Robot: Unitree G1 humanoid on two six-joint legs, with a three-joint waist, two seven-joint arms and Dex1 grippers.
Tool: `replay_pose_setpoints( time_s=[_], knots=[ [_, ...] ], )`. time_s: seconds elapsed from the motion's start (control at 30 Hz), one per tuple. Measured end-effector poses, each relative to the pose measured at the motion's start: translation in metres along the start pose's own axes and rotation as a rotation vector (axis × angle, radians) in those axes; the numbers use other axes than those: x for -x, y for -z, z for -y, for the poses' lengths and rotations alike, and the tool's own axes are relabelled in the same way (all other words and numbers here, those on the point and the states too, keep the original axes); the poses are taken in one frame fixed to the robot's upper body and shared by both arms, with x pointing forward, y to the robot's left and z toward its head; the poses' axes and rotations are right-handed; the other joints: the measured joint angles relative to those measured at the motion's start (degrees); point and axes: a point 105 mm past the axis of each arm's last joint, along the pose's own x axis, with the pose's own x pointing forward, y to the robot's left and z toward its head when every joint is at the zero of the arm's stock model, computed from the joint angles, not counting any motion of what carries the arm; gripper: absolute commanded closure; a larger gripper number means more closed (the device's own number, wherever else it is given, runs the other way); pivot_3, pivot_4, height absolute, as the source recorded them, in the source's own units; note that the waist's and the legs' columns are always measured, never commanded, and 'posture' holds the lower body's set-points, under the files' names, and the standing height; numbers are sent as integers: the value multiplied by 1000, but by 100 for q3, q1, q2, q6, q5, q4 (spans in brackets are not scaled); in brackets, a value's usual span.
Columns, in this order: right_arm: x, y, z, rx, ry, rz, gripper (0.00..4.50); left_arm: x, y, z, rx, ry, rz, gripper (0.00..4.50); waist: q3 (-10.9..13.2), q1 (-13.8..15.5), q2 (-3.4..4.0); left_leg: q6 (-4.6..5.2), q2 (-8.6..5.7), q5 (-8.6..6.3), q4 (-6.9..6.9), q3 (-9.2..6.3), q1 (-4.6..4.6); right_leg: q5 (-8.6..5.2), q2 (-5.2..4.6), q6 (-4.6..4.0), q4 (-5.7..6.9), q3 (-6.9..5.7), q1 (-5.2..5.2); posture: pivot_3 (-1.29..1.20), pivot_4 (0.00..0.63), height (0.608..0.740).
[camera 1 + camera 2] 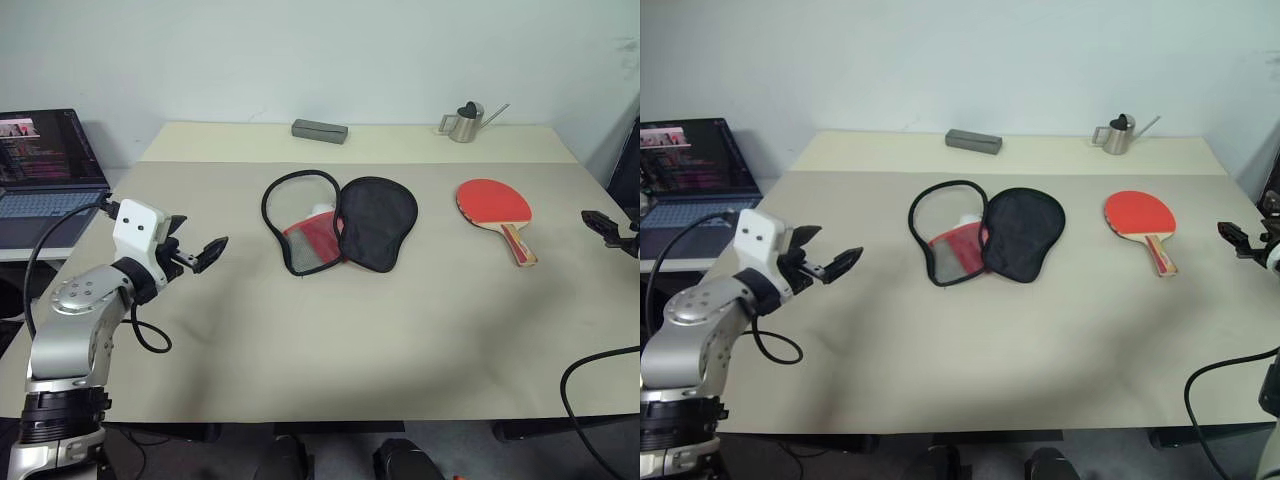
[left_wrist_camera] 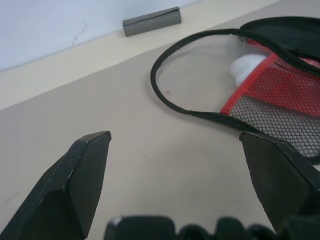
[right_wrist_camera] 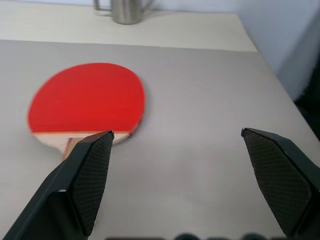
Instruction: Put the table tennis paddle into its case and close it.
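I am not finding any brand or lettering I can read: the laptop (image 1: 45, 165) at the far left is showing lines of screen text, but they are too small to make out.

I am looking down on a beige tabletop (image 1: 330, 340) with a paler strip running along its far edge, set against a plain pale wall. On that far strip a small grey box (image 1: 319, 131) is lying, and a little metal watering can (image 1: 465, 122) is standing toward the right.

The case (image 1: 335, 225) is lying unzipped and spread open near the middle of the tabletop, its black half folded out to the right and its mesh half with red fabric to the left; something white is sitting inside it. The table tennis paddle (image 1: 497, 212) is resting flat well to the right of the case, red face up, handle pointing toward me.

My left tool (image 1: 195, 256) is hovering above the tabletop left of the case, fingers spread wide and gripping nothing. My right tool (image 3: 177, 137) is hanging at the right edge near the paddle, its fingers also wide apart and empty.
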Motion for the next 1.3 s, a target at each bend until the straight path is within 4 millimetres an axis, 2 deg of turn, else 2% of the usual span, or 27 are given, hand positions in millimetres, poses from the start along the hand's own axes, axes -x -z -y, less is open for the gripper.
replay_pose_setpoints(
  time_s=[0.13, 0.27, 0.5, 0.7, 0.77, 0.9, 1.03, 1.2, 1.3],
  knots=[
    [-6, -1, -16, -16, -84, 20, 21, 12, 0, -17, -13, -27, -2, 0, 0, -13, 0, 0, 1, 0, 0, -2, 1, 0, 3, 0, 2, -1, 0, 0, 150, 740],
    [-5, 8, -23, -31, -134, -1, 21, 21, 7, -31, 11, -74, -15, 0, 0, -3, 0, 0, 5, 0, 0, -2, 1, 0, -4, 0, 2, -2, 1, 0, 150, 740],
    [-2, 8, -26, -37, -163, 7, 21, 24, 13, -37, 19, -75, -35, 0, 0, 24, 0, 1, 5, 0, 2, -5, 1, 0, -5, 0, 3, -6, 3, 0, 150, 740],
    [-1, 10, -27, -47, -167, 2, 21, 25, 8, -41, 4, -75, -26, 0, 0, 21, 0, 1, 5, 0, 1, -4, 1, 0, -5, 0, 3, -5, 2, 0, 150, 740],
    [-3, 6, -34, -53, -205, 20, 21, 24, 5, -40, 0, -61, -21, 0, 0, 20, 0, 1, 5, 0, 1, -4, 1, 0, -4, 0, 4, -5, 2, 0, 150, 740],
    [-6, -2, -65, -45, -363, 33, 21, 20, -10, -33, -6, -4, 30, 0, 0, 15, 0, 0, 6, 0, 1, -6, 1, 0, -1, 0, 7, -7, 2, 0, 150, 740],
    [-4, -7, -98, -33, -508, 35, 21, 11, -28, -14, -10, 110, 83, 0, 0, 33, 0, 0, 6, 0, 2, -10, 0, 1, -2, 1, 8, -8, 3, 0, 150, 740],
    [0, -25, -127, -17, -607, 58, 21, 5, -29, 15, 13, 320, 44, 0, 0, 31, 0, 0, 5, 0, 3, -12, 0, 1, 3, 1, 12, -10, 1, 0, 150, 740],
    [0, -27, -144, -37, -643, 47, 21, 4, -30, 25, -26, 416, 13, 0, 0, 26, 0, 0, 5, 0, 3, -13, 0, 0, 8, 0, 13, -11, -1, 0, 150, 740]
  ],
)
